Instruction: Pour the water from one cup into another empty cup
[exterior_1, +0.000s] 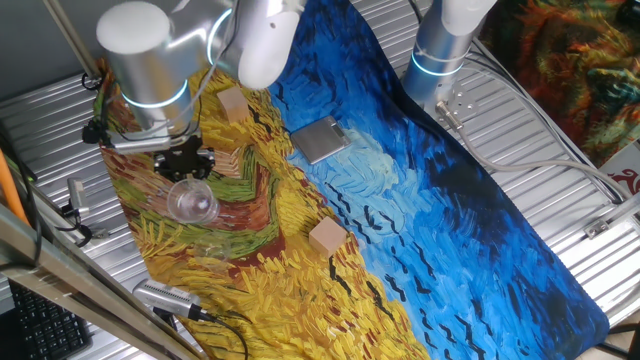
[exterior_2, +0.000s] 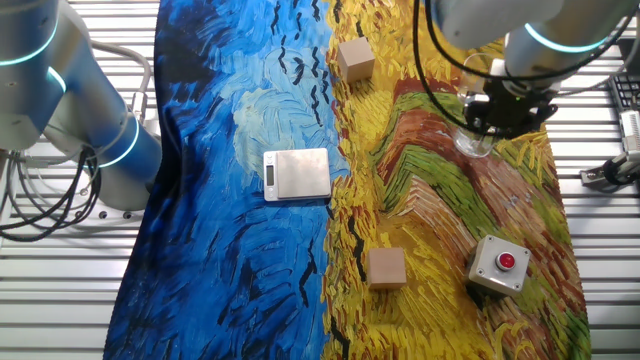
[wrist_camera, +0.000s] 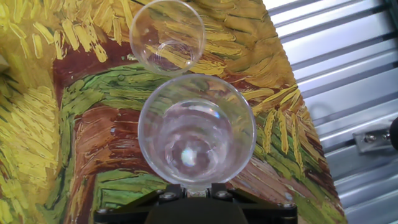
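Observation:
In the hand view, a clear cup (wrist_camera: 196, 134) with water in its bottom fills the middle, upright. My gripper (wrist_camera: 188, 188) is shut on its near wall. A second clear cup (wrist_camera: 168, 34), which looks empty, stands just beyond it on the painted cloth, their rims almost touching. I cannot tell whether the held cup is lifted. In one fixed view the gripper (exterior_1: 186, 165) is directly above a clear cup (exterior_1: 192, 200); I cannot separate the two cups there. In the other fixed view the gripper (exterior_2: 505, 115) is on the held cup (exterior_2: 475, 140).
A silver scale (exterior_2: 297, 172) lies mid-cloth. Wooden blocks (exterior_2: 355, 58) (exterior_2: 387, 268) sit near and far from the cups. A red-button box (exterior_2: 500, 262) is on the yellow part. A second arm (exterior_2: 100, 150) stands at the cloth's far side. The ribbed metal table (wrist_camera: 348, 74) begins just right of the cups.

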